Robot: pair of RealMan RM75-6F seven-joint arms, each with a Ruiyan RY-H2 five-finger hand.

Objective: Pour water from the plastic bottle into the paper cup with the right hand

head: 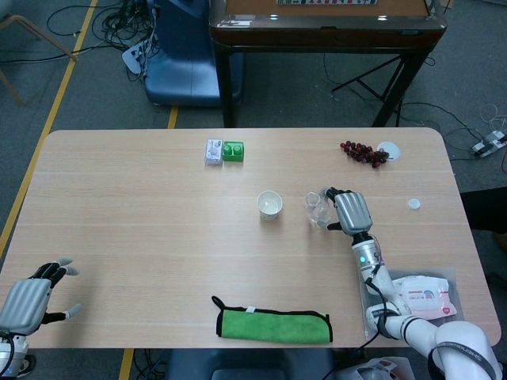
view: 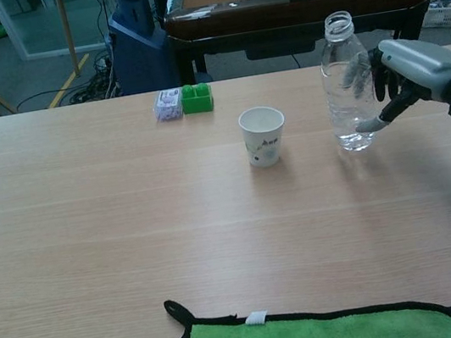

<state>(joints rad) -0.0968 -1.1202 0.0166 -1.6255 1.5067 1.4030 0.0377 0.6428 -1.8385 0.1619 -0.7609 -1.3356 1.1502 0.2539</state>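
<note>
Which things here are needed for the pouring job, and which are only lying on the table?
Needed: bottle, cup, right hand.
Lying about: green cloth, green block, small packet, grapes, white cap, wipes pack.

Even bright indoor light, soft faint shadows, both views sharp, no glare or blur.

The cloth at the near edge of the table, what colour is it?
The cloth is bright green with a black border, clearest in the chest view.
</note>
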